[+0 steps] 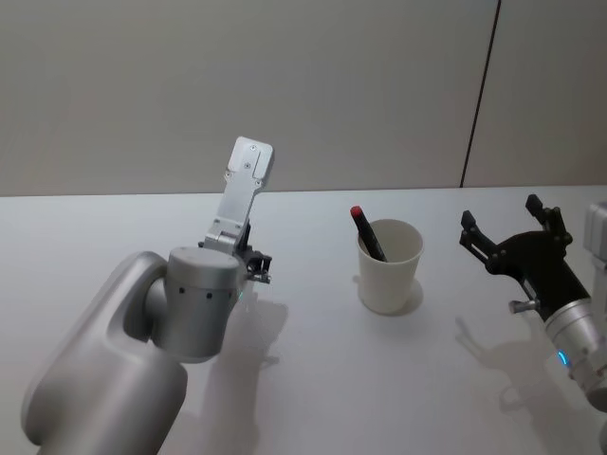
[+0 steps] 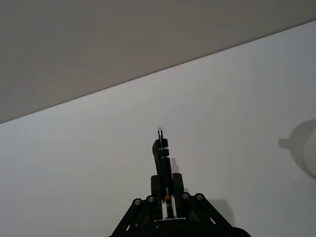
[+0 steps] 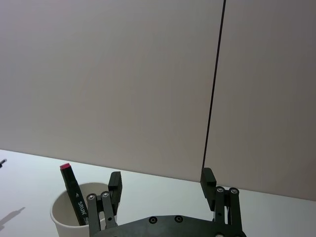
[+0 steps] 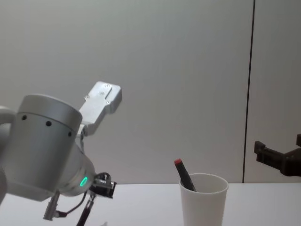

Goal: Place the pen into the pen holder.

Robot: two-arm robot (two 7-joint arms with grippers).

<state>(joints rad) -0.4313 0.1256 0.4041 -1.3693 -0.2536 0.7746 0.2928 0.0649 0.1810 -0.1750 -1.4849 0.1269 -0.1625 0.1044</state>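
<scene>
We see the pen standing inside the cup, its black body leaning toward the robot's left against the inner wall and its red end poking up above the rolled rim. The right wrist view shows white lettering down the pen's barrel. The cup is plain white, tapered and upright, and it sits on the white table a little right of the middle, casting a soft shadow at its base. To the right of the cup, apart from it, we find the right gripper held above the table with its two black fingers spread wide and nothing between them. In its own wrist view the cup and pen sit just beyond one finger. On the other side, well apart from the cup, the left gripper hangs low near the table behind the arm's big grey joint. In the left wrist view its fingers are nearly closed, and we can make out another slim black pen held between them. The table is smooth, matte and bare around the cup. Behind it rises a plain grey-beige wall, broken by one thin dark vertical seam on the right.
</scene>
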